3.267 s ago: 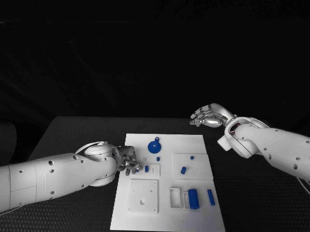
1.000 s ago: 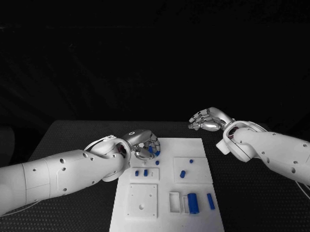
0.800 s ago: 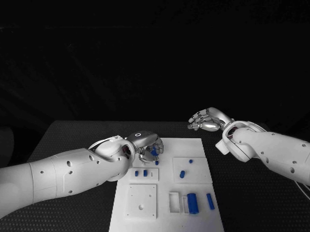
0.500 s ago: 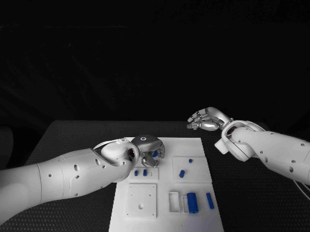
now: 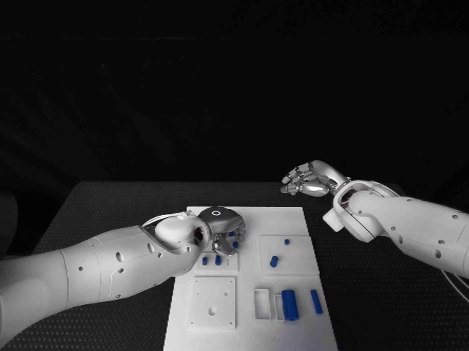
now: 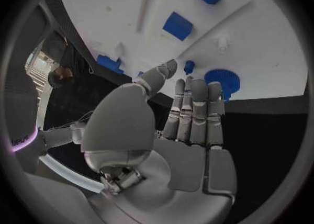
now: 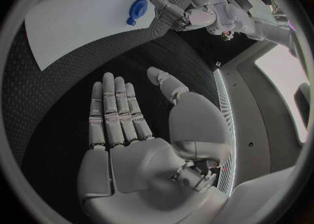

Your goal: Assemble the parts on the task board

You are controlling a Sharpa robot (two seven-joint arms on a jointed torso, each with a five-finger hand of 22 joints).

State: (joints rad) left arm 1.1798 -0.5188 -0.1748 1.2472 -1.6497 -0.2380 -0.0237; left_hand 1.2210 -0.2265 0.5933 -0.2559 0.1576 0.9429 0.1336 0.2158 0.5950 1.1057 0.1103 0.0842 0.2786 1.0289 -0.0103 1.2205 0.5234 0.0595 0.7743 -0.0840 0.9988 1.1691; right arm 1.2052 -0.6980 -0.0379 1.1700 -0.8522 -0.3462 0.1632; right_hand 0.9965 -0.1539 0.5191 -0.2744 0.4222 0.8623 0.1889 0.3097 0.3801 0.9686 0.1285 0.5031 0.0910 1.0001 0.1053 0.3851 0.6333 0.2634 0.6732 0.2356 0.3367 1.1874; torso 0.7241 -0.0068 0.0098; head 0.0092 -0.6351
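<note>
Task board [image 5: 298, 223] white, flat on black table [image 5: 107, 205]. Left hand [image 6: 190, 114] over board's far left part, fingers straight and together, grasping nothing. Right hand [image 7: 124, 124] off board above table, fingers extended, nothing held. Blue gear [image 6: 222, 80] just past left fingertips [image 6: 196, 85], small blue peg [image 6: 189, 66] beside them.

One white task board [image 5: 298, 219] lies on one black counter [image 5: 107, 205]. Two robot hands, left hand [image 5: 224, 227] and right hand [image 5: 306, 179], are over it. One blue toothed wheel [image 6: 222, 81] sits just beyond the left hand's fingertips [image 6: 196, 85]; several small blue parts [image 5: 290, 303] lie on the board, their exact number unclear.
</note>
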